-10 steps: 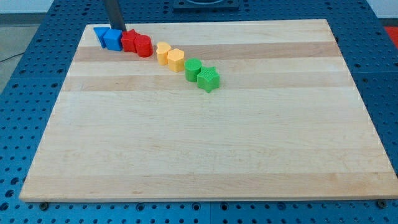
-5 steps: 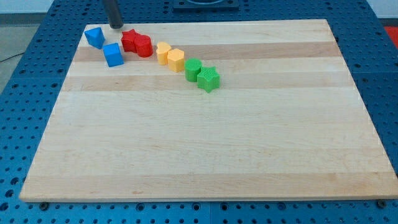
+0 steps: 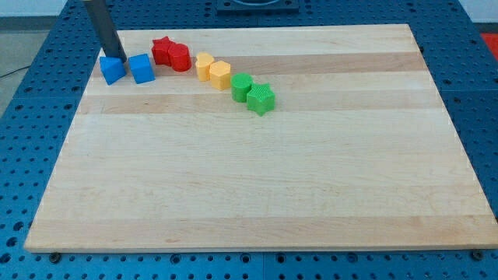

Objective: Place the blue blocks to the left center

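Observation:
Two blue blocks lie near the board's top left corner: one blue block (image 3: 113,70) at the left edge and a blue cube-like block (image 3: 142,68) just right of it, a small gap between them. My tip (image 3: 113,56) stands at the top edge of the left blue block, touching it from the view's top. The dark rod rises up and to the left out of the view.
A diagonal row runs from the top left toward the centre: a red star (image 3: 162,50), a red block (image 3: 180,57), two yellow blocks (image 3: 205,67) (image 3: 220,75), a green block (image 3: 242,86) and a green star (image 3: 261,99). The wooden board (image 3: 257,187) lies on a blue perforated table.
My tip moved left and toward the camera. The two blue blocks separated from the red ones; the left blue block slid toward the camera to sit level with the other blue block.

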Controlling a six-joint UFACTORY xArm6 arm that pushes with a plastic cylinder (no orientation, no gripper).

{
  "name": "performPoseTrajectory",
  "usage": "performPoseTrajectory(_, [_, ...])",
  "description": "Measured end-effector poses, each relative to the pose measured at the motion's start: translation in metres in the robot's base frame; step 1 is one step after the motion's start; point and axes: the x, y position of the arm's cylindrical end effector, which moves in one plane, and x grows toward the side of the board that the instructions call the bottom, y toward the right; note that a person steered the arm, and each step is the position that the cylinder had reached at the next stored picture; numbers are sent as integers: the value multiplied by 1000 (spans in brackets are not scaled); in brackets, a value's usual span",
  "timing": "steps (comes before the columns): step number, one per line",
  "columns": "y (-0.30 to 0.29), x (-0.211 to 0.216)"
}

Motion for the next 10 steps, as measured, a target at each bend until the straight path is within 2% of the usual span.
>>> performPoseTrajectory(3, [0, 56])
performPoseTrajectory(4, [0, 37])
performPoseTrajectory(5, [0, -4])
performPoseTrajectory(6, [17, -26])
performPoseTrajectory(7, [42, -16])
performPoseTrajectory(10, [43, 38])
